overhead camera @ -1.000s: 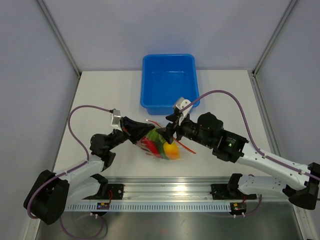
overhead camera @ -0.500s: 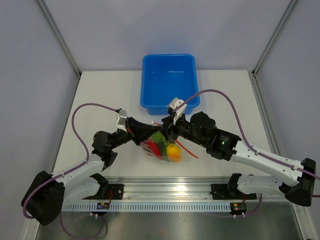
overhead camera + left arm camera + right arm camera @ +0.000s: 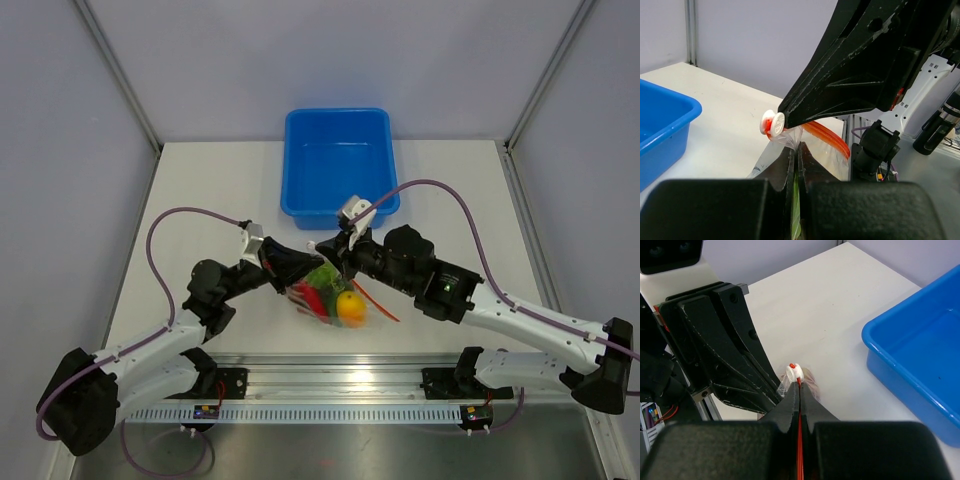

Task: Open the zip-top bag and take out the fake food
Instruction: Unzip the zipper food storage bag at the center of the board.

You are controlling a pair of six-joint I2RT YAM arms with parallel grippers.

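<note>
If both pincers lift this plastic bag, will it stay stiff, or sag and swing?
It will probably sag: the bag is thin crinkled film, pinched at its mouth by the left pincer and right pincer. The toy food bunched inside likely weighs one end down, so it may swing. The smooth film might slip; the zip strip looks firmer.

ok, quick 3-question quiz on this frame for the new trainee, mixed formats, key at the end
1. True or false: the blue tub holds no fake food.
2. Fill in: the left tool is ___ on the clear film of the zip-top bag.
3. The right tool pinches: A the tub's rim; B the bag's orange-red zip strip; C the left tool.
Key: 1 true; 2 shut; 3 B.
</note>
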